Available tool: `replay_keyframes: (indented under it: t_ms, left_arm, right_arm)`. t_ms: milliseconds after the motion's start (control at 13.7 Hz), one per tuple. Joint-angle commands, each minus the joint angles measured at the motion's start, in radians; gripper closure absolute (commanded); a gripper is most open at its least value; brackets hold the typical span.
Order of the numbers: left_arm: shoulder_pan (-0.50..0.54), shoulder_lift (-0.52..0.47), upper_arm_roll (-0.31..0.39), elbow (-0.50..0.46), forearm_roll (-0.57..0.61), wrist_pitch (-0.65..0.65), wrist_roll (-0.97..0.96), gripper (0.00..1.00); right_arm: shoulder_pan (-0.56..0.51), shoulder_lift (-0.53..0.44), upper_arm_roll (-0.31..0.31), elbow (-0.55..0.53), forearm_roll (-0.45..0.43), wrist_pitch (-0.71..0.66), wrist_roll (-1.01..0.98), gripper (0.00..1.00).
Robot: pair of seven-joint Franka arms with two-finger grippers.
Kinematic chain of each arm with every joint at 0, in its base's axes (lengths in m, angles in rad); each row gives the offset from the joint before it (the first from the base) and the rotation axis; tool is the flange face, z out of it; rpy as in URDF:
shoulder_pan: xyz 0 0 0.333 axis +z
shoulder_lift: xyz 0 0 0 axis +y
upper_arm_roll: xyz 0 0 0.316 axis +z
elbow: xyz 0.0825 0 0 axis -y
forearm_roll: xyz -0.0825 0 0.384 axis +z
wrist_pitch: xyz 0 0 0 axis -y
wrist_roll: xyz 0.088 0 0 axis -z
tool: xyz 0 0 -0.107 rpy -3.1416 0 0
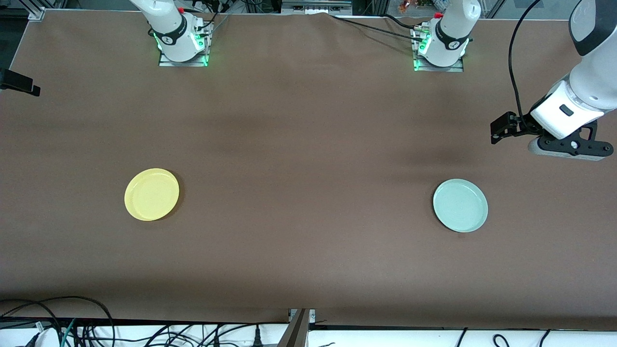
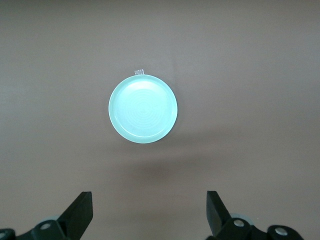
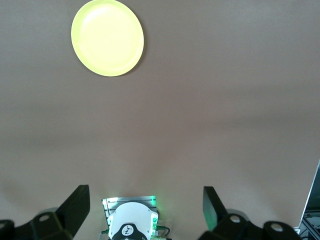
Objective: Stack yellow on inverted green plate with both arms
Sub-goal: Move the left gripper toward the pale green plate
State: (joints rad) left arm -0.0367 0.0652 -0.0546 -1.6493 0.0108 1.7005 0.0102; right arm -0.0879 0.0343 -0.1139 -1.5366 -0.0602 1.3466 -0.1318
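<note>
The yellow plate (image 1: 152, 194) lies rim up on the brown table toward the right arm's end; it also shows in the right wrist view (image 3: 107, 37). The green plate (image 1: 460, 205) lies toward the left arm's end, apparently rim up; it also shows in the left wrist view (image 2: 143, 109). My left gripper (image 2: 149, 212) is open and empty, high over the table beside the green plate; its hand (image 1: 564, 115) shows at the table's end. My right gripper (image 3: 146, 210) is open and empty, high over its own base (image 3: 132, 222), mostly out of the front view.
The arm bases (image 1: 179, 41) (image 1: 441, 46) stand along the table's edge farthest from the front camera. A small white tab (image 2: 139, 72) lies by the green plate's rim. A black finger of my right gripper juts in at the right arm's end. Cables (image 1: 72, 323) hang below the nearest edge.
</note>
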Motion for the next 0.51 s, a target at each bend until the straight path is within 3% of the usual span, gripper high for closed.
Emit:
replay_keyframes:
  t_ms: [0,439]
  left_arm:
    - [0.003,0.018,0.001,0.037,-0.009,-0.022,-0.007,0.00]
    - [0.004,0.018,0.002,0.037,-0.011,-0.073,-0.013,0.00]
  right_arm:
    - [-0.006,0.004,-0.001,0.010,0.008,0.000,-0.002,0.00]
    - [-0.006,0.004,-0.001,0.010,0.017,0.002,-0.002,0.00]
